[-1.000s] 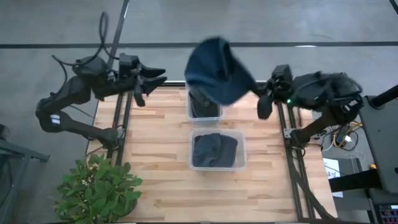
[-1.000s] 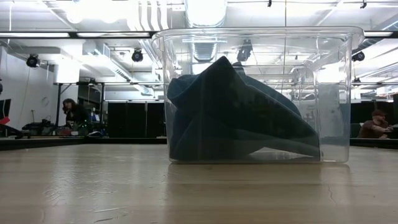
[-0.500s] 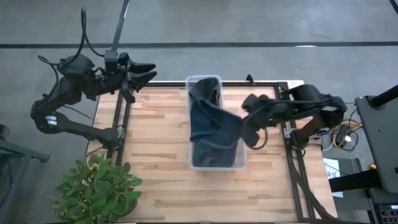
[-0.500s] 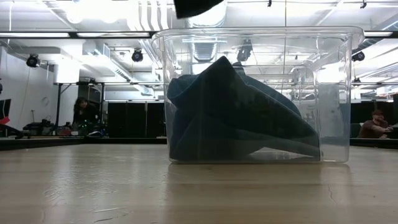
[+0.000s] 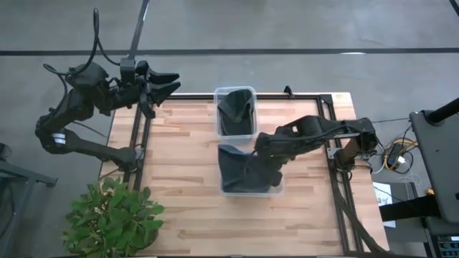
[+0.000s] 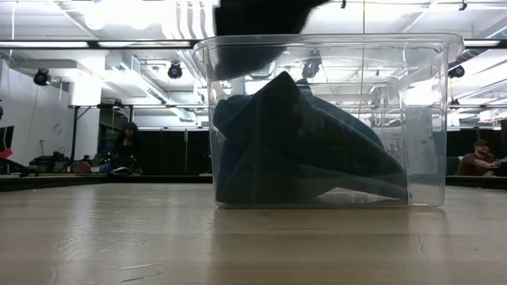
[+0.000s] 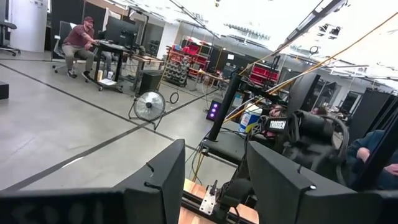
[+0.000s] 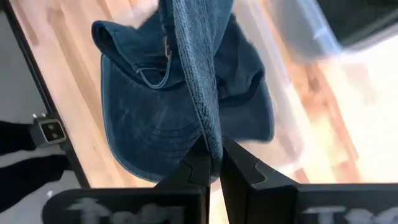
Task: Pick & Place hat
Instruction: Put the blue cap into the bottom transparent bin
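A blue denim hat hangs from my right gripper over the near clear bin, at mid table. In the low view its dark lower part dips past the bin's rim, above another blue hat that lies on the bin's floor. The far clear bin holds a dark hat. My left gripper is open and empty beyond the table's far left corner; its fingers also show in the left wrist view. My right gripper pinches a narrow fold of the hat's denim between its two fingers. It reaches in from the table's right, slanting down. The hat hangs slack below the fingers, spread open, over and partly inside the near bin.
A potted plant stands at the table's near left corner. Bare wooden top lies to the left of both bins. People sit at desks in the room beyond the table.
My right gripper has carried the hat from high over the far bin toward the table's near edge and down, to the near bin. The hat has dropped from fully lifted to hanging into the near bin. My left arm has drawn back a little to the left.
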`<state>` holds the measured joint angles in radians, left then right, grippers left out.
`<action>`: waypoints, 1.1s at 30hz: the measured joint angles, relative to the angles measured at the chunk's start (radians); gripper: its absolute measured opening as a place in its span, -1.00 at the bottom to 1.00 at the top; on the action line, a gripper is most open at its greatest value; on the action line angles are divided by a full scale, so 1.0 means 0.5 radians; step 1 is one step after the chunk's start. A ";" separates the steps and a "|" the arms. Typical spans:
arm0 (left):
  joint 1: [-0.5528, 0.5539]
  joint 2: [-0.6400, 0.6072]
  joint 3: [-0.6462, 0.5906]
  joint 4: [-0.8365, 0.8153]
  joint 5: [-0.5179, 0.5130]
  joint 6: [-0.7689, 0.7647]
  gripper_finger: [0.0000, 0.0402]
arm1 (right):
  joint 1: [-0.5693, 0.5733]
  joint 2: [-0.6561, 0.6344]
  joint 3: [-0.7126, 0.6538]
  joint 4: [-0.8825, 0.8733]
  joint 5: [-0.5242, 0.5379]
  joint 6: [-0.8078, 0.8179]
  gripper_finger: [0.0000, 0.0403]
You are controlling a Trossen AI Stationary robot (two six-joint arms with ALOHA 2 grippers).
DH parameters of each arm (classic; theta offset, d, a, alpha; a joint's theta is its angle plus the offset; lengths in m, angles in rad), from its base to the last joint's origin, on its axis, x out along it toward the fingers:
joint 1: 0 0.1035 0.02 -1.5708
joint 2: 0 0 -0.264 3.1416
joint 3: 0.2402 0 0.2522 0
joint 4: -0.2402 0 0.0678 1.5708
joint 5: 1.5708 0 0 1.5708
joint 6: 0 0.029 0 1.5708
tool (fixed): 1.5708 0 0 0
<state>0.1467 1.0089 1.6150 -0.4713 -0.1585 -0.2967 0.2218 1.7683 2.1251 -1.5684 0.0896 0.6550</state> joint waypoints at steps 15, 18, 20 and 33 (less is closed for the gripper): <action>0.000 0.020 0.000 -0.001 0.000 0.000 -0.18 | -0.055 -0.068 -0.593 0.236 -0.105 0.038 -0.94; 0.000 0.027 0.000 -0.001 0.000 -0.003 -0.18 | -0.068 -0.068 -0.710 0.296 -0.100 0.041 -0.94; 0.000 0.027 0.000 -0.002 0.001 -0.021 -0.18 | -0.080 -0.068 -0.791 0.301 -0.098 0.044 -0.94; 0.000 0.027 0.000 -0.018 0.000 -0.035 -0.18 | -0.090 -0.068 -1.024 0.491 -0.069 0.077 -0.61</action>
<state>0.1467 1.0225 1.6150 -0.4803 -0.1584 -0.3140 0.1767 1.7344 1.6130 -1.3229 0.0551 0.6937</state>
